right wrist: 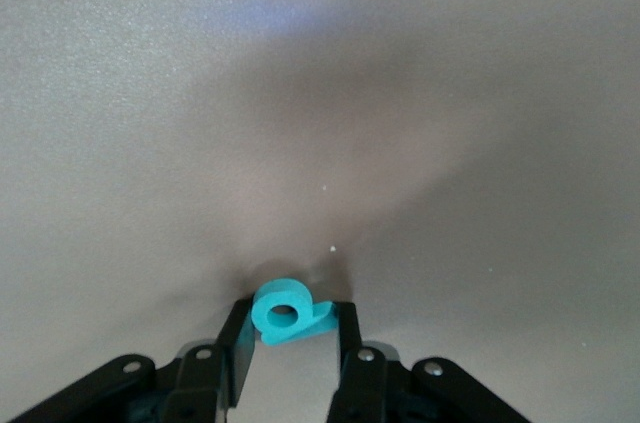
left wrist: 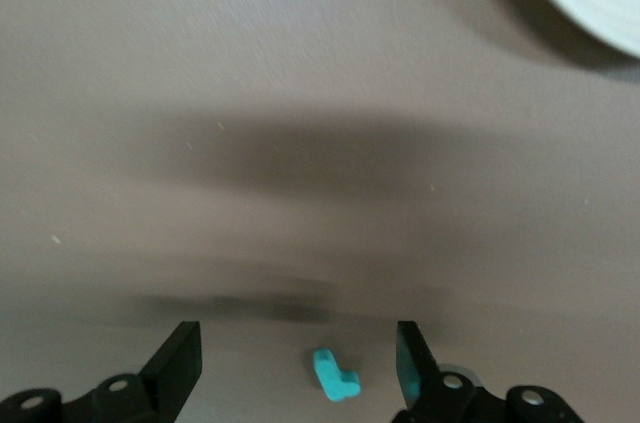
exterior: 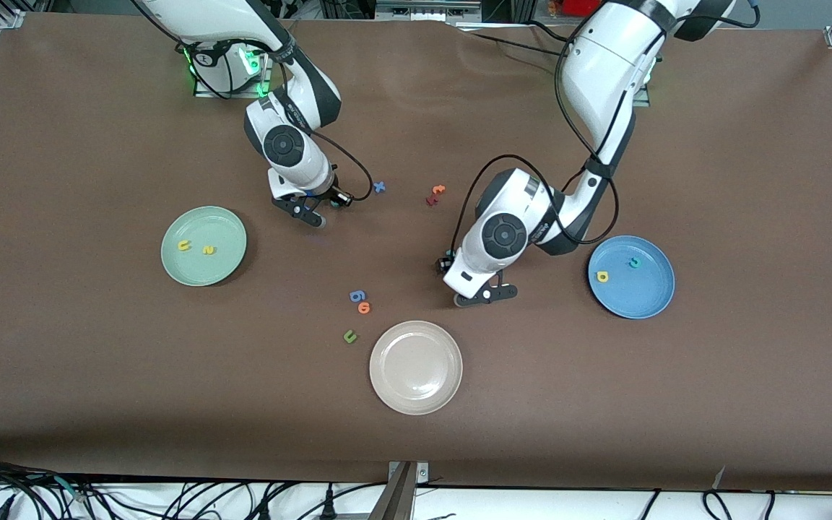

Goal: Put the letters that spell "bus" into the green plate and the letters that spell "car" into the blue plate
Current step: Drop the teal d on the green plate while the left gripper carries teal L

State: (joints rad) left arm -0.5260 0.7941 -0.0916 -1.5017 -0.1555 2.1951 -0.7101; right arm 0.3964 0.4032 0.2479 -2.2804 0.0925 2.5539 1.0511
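**Both grippers down at teal letters**

The right gripper (right wrist: 290, 353) sits low over the table at upper centre of the front frame, beside the green plate (exterior: 170, 269). Its fingers are narrowed around the teal b (right wrist: 290, 312), which fills the gap between them. That plate holds a yellow u (exterior: 184, 245) and a yellow s (exterior: 208, 250).

The left gripper (left wrist: 298, 363), at centre frame, stands with fingers spread wide on either side of the teal r (left wrist: 335, 375) (which touches neither). The blue plate (exterior: 651, 307), at mid right, carries a yellow a (exterior: 602, 276) and a teal c (exterior: 633, 262). The beige plate (exterior: 416, 401) lies at lower centre.
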